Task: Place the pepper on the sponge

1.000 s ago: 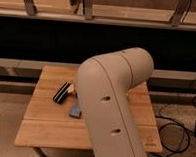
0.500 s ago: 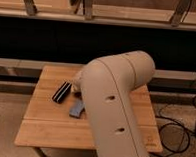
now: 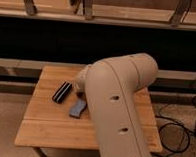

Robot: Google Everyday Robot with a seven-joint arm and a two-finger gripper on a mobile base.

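Beige arm [image 3: 121,107], thick and jointed, fills the near right of the view. It rises from the table's near edge, bends at a rounded elbow over the right edge, and reaches left and down toward the far middle. Wooden table [image 3: 43,126] lies under it, bare along the left and near edges. A black bar [image 3: 62,91] lies slantwise toward the far left corner. The sponge [image 3: 77,109] lies flat left of centre, near the bar but apart from it. The gripper [image 3: 81,90] hangs at the arm's tip just beyond the sponge, mostly hidden, and shut, though I cannot tell whether it is holding anything thin. The pepper cannot be made out.
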